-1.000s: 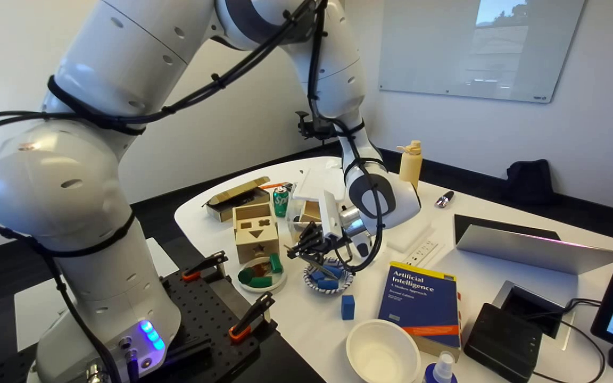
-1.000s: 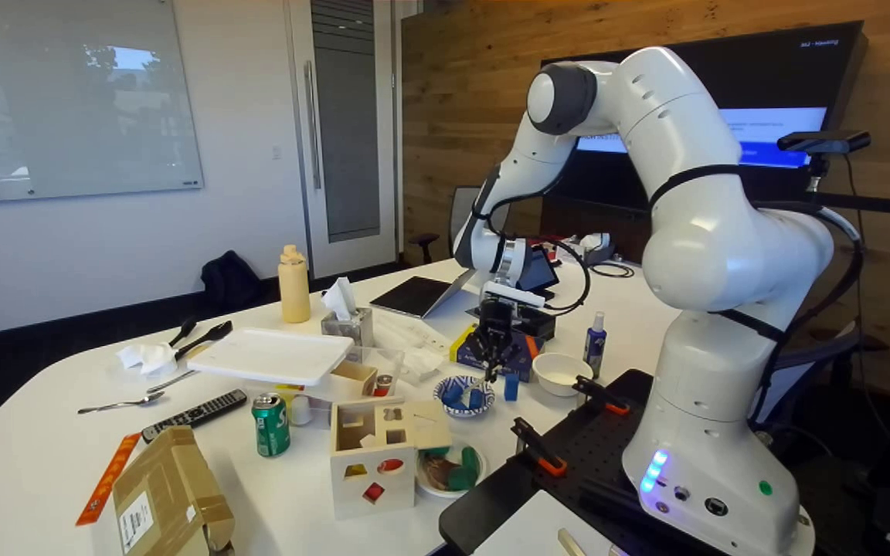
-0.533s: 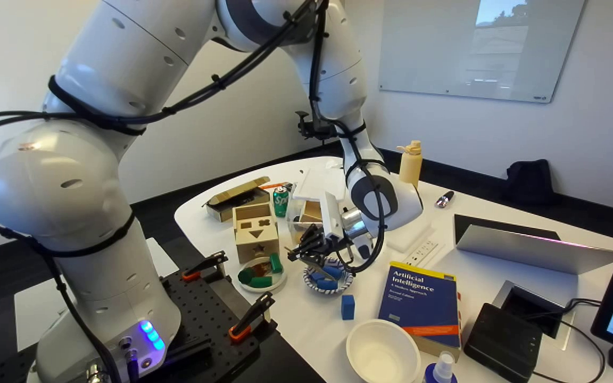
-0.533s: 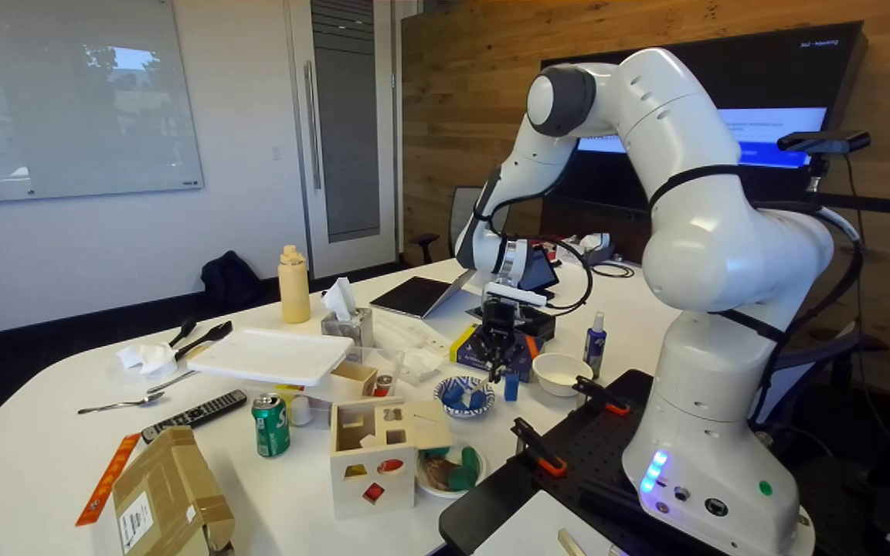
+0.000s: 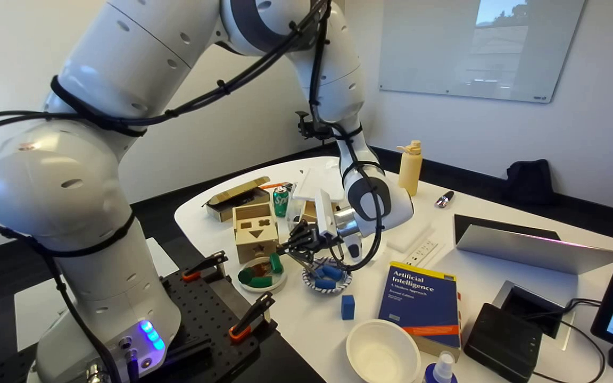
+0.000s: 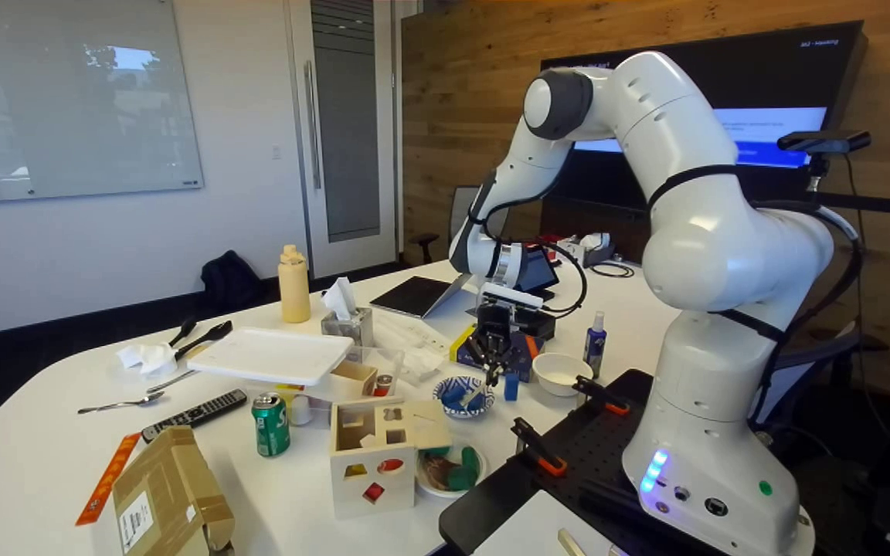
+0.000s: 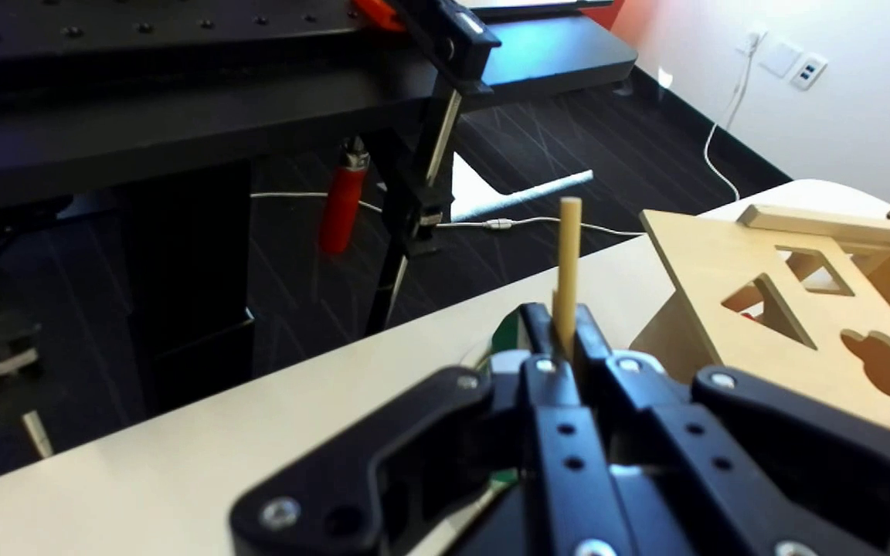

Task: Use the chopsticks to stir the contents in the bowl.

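The small blue-and-white bowl (image 5: 329,291) holds blue blocks (image 5: 332,273); it also shows in an exterior view (image 6: 449,384). My gripper (image 5: 291,248) is above the bowl's edge, on the side toward the shape-sorter box, and it shows there too in an exterior view (image 6: 493,374). In the wrist view the gripper (image 7: 563,332) is shut on wooden chopsticks (image 7: 568,262), whose upper ends stick up past the fingertips. The chopsticks' lower part slants down into the bowl, among the blue blocks. Their tips are hard to make out.
A dish (image 5: 259,290) with green blocks and the wooden shape-sorter box (image 5: 256,234) stand close beside the bowl. A blue block (image 5: 348,307) stands on the table. A plain white bowl (image 5: 382,351) and a thick book (image 5: 421,300) are nearby. Clamps (image 5: 253,317) edge the robot's base.
My gripper has moved toward the shape-sorter box and the green-block dish, with the chopsticks in it. The bowl has shifted slightly the same way, and the blue blocks in it have shifted slightly.
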Tool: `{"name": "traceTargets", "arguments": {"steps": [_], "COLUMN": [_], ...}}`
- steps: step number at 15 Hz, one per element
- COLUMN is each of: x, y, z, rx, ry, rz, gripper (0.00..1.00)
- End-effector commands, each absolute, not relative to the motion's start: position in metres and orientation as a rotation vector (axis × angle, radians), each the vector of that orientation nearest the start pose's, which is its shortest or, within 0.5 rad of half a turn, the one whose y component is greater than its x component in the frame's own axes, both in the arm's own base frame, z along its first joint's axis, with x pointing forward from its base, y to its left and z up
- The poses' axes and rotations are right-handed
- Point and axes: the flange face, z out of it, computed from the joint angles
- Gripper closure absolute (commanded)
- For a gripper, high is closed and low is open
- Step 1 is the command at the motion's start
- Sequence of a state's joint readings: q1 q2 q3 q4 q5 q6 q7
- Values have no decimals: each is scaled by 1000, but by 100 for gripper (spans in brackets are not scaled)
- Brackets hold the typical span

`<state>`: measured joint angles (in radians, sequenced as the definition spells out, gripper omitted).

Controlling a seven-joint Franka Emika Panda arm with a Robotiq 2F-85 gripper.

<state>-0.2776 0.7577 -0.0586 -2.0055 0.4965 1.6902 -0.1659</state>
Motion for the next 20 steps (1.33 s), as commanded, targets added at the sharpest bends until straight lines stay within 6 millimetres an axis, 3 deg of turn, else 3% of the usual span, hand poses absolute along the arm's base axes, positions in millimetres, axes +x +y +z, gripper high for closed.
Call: {"name": "traceTargets", "arguments": {"steps": [1,6,10,20], "x": [455,468,465,459], "y": [-114,-129,-137,-121], "z": [56,60,62,53], "rx": [-2223,-2297,-2294,-2235], "ry": [544,539,599,525], "rz": [1124,1068,1110,1146], "gripper": [98,98,98,98]}}
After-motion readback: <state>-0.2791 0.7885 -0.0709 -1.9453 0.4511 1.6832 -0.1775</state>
